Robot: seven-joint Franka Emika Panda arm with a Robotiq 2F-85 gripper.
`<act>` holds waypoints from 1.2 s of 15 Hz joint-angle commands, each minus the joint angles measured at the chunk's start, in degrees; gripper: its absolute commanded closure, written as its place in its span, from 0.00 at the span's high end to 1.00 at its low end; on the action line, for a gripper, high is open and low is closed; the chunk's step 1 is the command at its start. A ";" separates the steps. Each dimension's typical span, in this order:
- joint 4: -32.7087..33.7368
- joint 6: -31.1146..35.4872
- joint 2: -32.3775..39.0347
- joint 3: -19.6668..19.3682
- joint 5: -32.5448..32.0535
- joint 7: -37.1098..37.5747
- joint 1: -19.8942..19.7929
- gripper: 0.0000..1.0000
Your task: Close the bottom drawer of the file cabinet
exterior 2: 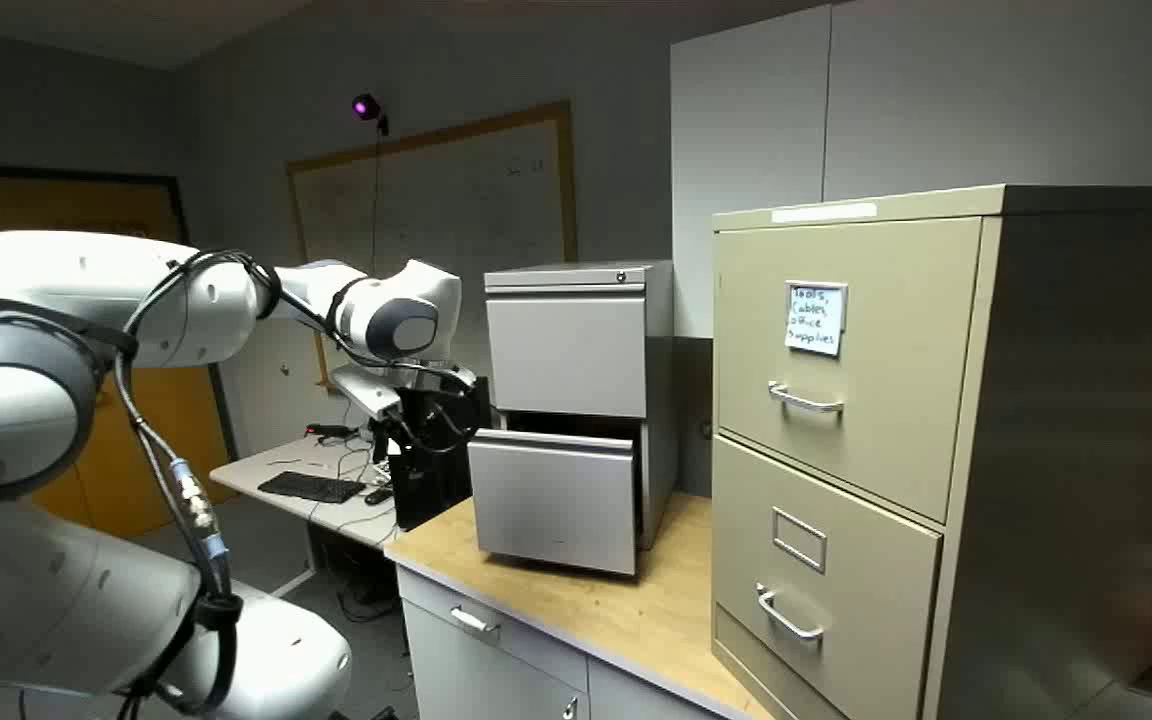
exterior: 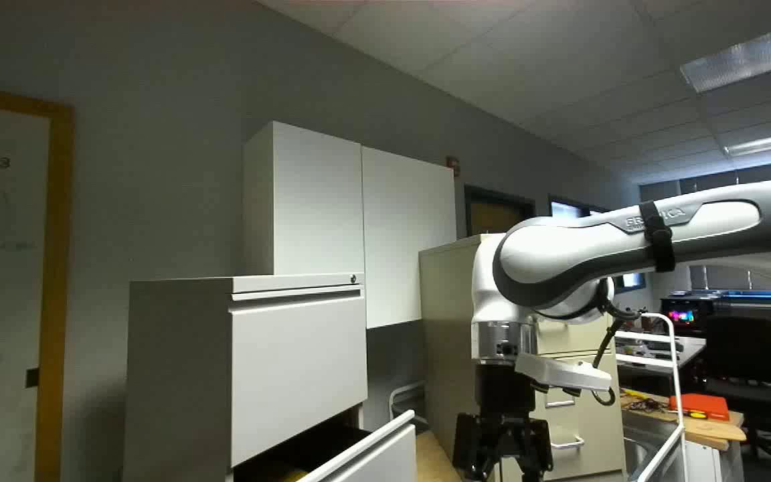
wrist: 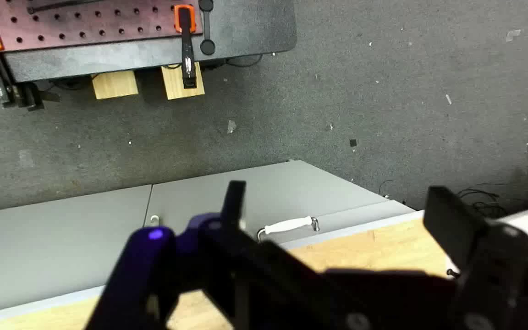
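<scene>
The pale grey-white file cabinet (exterior: 298, 375) also stands in an exterior view (exterior 2: 567, 355) on a wooden top. Its bottom drawer (exterior: 385, 458) is pulled partly out, with a dark gap above its front, which also shows in an exterior view (exterior 2: 556, 505). The drawer above it is shut. My gripper (exterior: 501, 462) points down in front of the drawer front, with a gap between them in that view. In the wrist view the gripper (wrist: 337, 201) has its fingers spread wide with nothing between them. The bottom drawer cannot be made out in the wrist view.
A beige cabinet (exterior 2: 846, 370) with small handles stands beside the file cabinet. The wooden top (exterior 2: 576, 600) lies on a grey base unit with a white handle (wrist: 288, 225). A desk with a keyboard (exterior 2: 311, 487) is behind the arm. White cupboards (exterior: 409, 234) hang on the wall.
</scene>
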 commanded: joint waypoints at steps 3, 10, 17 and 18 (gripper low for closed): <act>0.15 -0.40 0.29 1.06 0.59 -0.65 -1.43 1.00; -0.10 -0.39 0.68 1.06 0.58 -0.64 -1.42 1.00; -0.33 0.81 0.62 1.06 -0.37 -0.22 -2.25 1.00; -0.18 1.40 0.59 1.26 -0.38 0.00 -2.30 1.00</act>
